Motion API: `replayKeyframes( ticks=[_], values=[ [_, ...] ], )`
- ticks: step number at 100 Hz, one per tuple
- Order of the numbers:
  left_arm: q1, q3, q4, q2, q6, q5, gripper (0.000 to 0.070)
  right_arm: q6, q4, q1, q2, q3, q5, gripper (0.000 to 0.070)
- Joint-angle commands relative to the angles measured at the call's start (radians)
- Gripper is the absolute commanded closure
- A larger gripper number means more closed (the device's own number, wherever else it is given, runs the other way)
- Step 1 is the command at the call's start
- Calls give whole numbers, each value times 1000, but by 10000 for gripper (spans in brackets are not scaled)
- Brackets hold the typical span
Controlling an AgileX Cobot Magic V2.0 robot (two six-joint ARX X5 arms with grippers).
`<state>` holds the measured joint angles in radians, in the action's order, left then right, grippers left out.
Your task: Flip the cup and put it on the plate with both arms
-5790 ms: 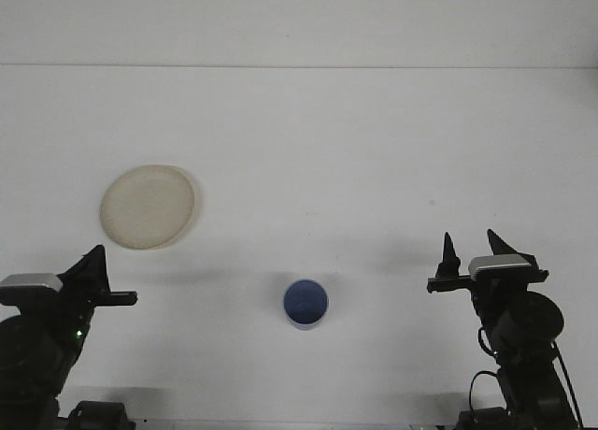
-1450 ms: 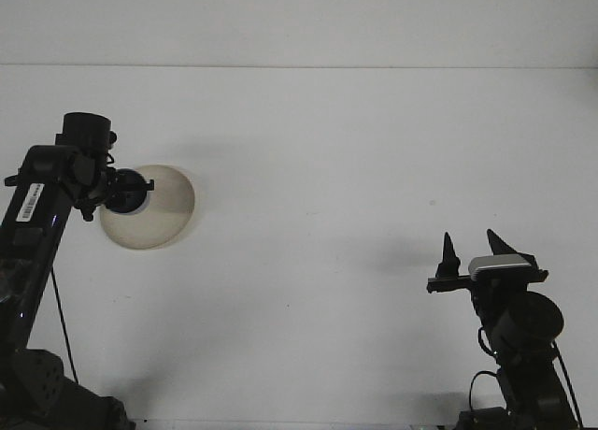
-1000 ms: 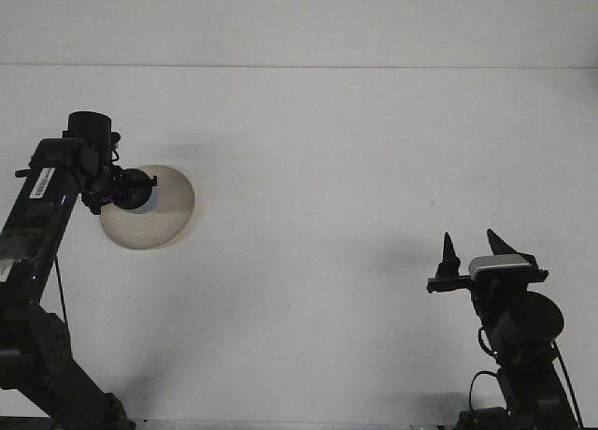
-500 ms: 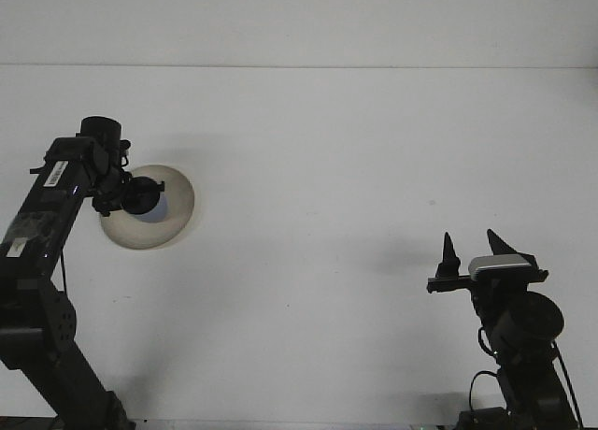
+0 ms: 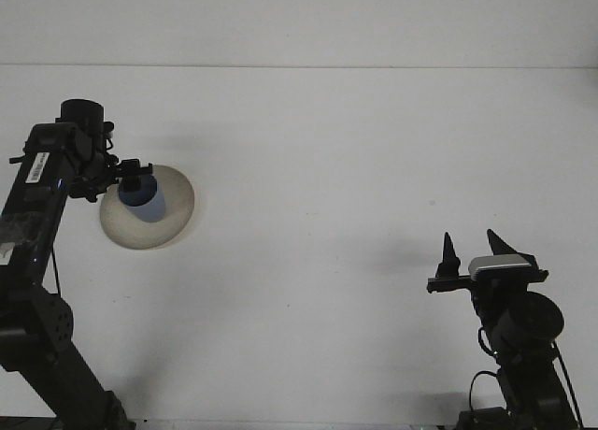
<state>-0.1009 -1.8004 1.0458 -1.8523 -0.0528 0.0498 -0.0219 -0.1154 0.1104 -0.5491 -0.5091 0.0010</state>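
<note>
Front view: blue cup (image 5: 142, 200) now more exposed on plate (image 5: 176, 202), left pincer (image 5: 129, 172) apparently loosened, right pincer (image 5: 471, 245) open, unmoved.

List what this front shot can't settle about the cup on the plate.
- Left tool: dark against the cup and small in the front view, so grip or release cannot be told.
- Cup bottom and its contact with the plate: the steep camera angle does not show whether it rests there or hangs above.
- Cup mouth: partly covered by the left tool, so its full outline stays unclear.
- Both arm bases: cut off by the bottom edge.
</note>
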Motion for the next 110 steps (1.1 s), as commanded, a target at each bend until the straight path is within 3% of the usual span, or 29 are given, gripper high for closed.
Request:
replayKeyframes(
  ticks=[1, 21, 51, 100, 110],
  values=[
    [-4, -29, 21, 29, -12, -9, 352, 12, 10, 1, -2, -10, -1, 216],
    [-4, -27, 92, 171, -12, -17, 352, 12, 10, 1, -2, -10, -1, 216],
    [-1, 60, 43, 474, -29, -18, 352, 12, 10, 1, -2, -10, 0, 216],
    [108, 723, -396, 1067, -38, -37, 352, 12, 10, 1, -2, -10, -1, 216],
    [125, 904, -512, 1192, -38, -86, 352, 12, 10, 1, -2, -10, -1, 216]
  ],
)
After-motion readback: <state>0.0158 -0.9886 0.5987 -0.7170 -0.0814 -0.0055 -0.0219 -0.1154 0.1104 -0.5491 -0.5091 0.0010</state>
